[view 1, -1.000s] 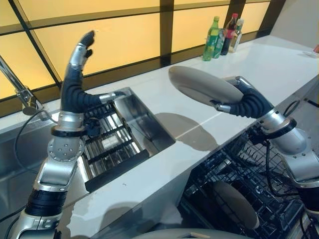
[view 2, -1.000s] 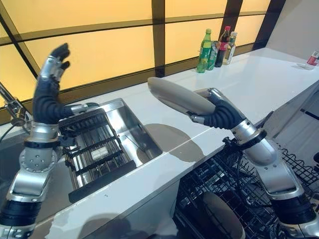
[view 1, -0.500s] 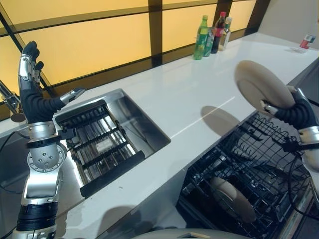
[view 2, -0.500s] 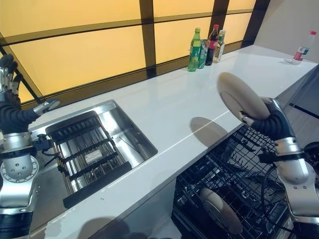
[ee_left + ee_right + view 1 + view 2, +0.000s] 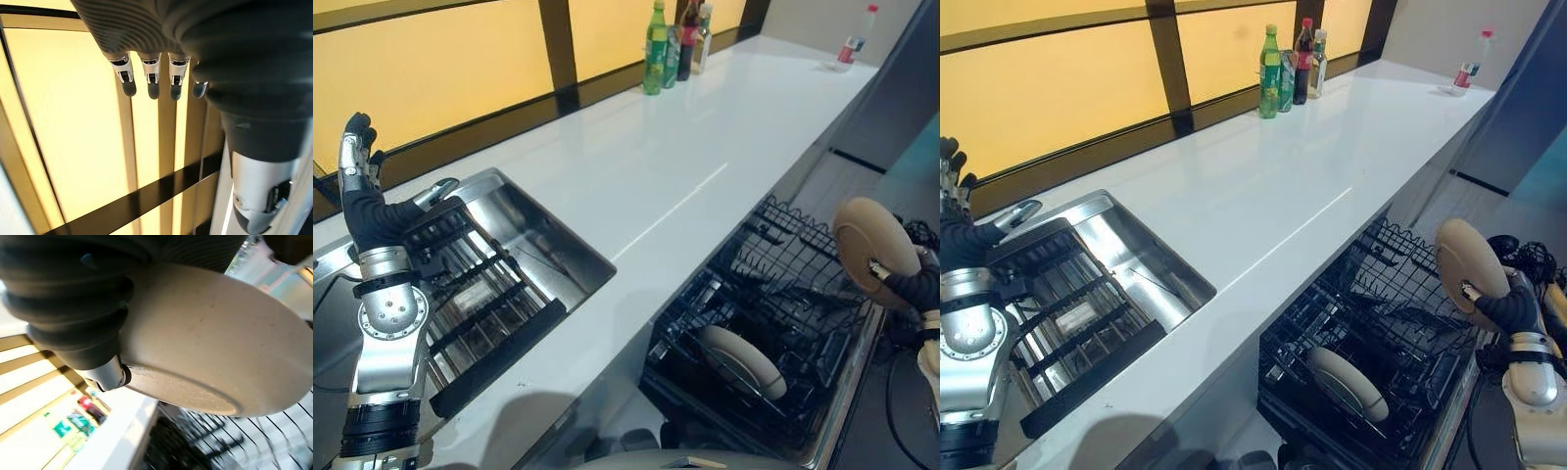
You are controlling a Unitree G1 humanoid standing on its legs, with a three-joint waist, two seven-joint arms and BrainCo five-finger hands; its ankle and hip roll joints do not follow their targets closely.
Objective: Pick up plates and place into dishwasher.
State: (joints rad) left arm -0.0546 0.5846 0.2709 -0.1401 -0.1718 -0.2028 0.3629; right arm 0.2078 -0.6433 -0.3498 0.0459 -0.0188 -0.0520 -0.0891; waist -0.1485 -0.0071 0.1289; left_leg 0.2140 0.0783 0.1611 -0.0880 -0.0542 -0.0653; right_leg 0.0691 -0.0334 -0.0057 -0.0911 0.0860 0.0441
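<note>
My right hand (image 5: 1506, 309) is shut on a beige plate (image 5: 1467, 267), holding it almost on edge above the right end of the black dishwasher rack (image 5: 1386, 304). The plate's underside (image 5: 215, 342) lies close against the hand in the right wrist view. Another beige plate (image 5: 1346, 384) stands tilted in the rack's near part. My left hand (image 5: 356, 171) is raised over the sink (image 5: 553, 250) at the left, fingers (image 5: 152, 81) straight and holding nothing.
A black grid tray (image 5: 475, 304) lies in the sink. Several bottles (image 5: 1290, 61) stand at the back of the white counter (image 5: 1283, 186), and a small bottle (image 5: 1466, 70) at its far right end. The pulled-out rack sits below the counter's front edge.
My right hand has carried the plate off the counter, down and to the right, over the rack's right end. The camera has turned right. The left hand stays raised.
</note>
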